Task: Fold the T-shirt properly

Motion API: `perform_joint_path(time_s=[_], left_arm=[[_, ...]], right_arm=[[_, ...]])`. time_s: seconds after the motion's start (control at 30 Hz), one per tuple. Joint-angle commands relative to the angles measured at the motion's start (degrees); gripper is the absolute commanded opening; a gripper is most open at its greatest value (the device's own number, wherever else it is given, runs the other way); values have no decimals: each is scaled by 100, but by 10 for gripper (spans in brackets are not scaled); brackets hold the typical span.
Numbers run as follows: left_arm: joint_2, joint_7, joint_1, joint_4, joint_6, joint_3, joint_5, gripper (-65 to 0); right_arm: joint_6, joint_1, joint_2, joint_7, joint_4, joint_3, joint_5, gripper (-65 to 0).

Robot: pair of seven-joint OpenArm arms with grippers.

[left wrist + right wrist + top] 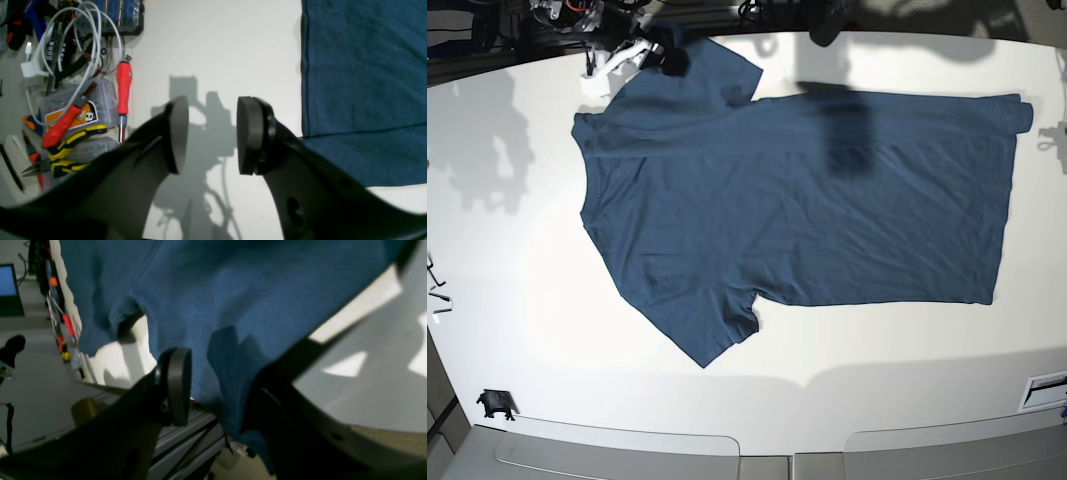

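The T-shirt (pixel 807 200) lies spread flat on the table (pixel 507 250), collar end toward its left. My right gripper (pixel 217 386) has cloth between its pads; one pad is hidden, so whether they clamp I cannot tell. My left gripper (pixel 212 135) hangs apart, empty, just beside the shirt's edge.

Parted fingers (pixel 180 133) — T-shirt (pixel 363 83) beside

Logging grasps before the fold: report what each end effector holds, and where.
Left end effector: open, nothing held. Right end effector: straddles the T-shirt at its edge; whether it grips cannot be told.
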Motion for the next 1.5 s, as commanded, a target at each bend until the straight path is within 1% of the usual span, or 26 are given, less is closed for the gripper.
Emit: perform_joint_path(time_s=[0.0,0.03,0.07,0.1,0.17,0.2,0.27,0.4,0.53,0.6,0.67,0.73,0.83,0.9,0.97,1.1,1.23,1.27,1.37,1.47], left_arm=[[-144,-136,-15,72,28,-66,-33,-428],[-144,-136,-15,72,28,-66,-35,-428],[-144,-136,-15,72,28,-66,-33,-428],[-144,-136,-15,72,28,-66,-35,-428],[-144,-133,-15,72,28,-66,-33,-428],[-144,-136,-15,72,28,-66,-33,-428],[-144,-140,-15,72,28,-66,-35,-428],[-144,-173,-15,72,26,-66,-33,-428],[-144,-175,-15,72,28,-66,-33,-428],[-144,-175,-15,72,28,-66,-33,-428],[-144,-175,-15,72,28,-66,-35,-428],[-144,-177,-15,72,28,-66,-33,-428],[-144,-229,-15,72,28,-66,-35,-428],[-144,-243,-15,72,28,-66,-33,-428],[-144,-240,-15,72,28,-66,-33,-428],[-144,-240,-15,72,28,-66,-33,-428],[-144,-238,-15,72,26,-66,-33,-428],[-144,-238,-13,72,26,-66,-33,-428],[-144,-238,-15,72,26,-66,-33,-428],[-144,-238,-15,72,28,-66,-35,-428]], right_arm=[[17,-31,31,-52,59,9,-9,-430],[17,-33,33,-52,61,9,-11,-433],[20,-33,33,-57,72,13,-11,-453],[22,-33,33,-57,76,13,-9,-489],[57,-31,33,-55,96,13,-9,-607],[111,-20,33,-52,133,13,-7,-650],[177,46,33,-55,245,13,66,-650],[358,356,28,-55,485,13,459,-650],[446,927,28,-20,527,13,417,-650],[463,1239,31,48,527,13,413,-650],[549,1550,28,170,525,9,313,-650],[562,1843,28,435,522,-48,-44,-650],[597,2203,31,1156,522,-291,-863,-650],[592,2417,31,1440,522,-518,-1353,-650],[592,2594,31,1521,522,-767,-1663,-650],[592,2820,28,1700,520,-1296,-2085,-650],[586,2874,26,2039,520,-1681,-2787,-650],[560,2872,24,2081,520,-1725,-2933,-650],[332,2872,13,2146,522,-1751,-3178,-650],[136,2872,15,2181,520,-1744,-3373,-418]])
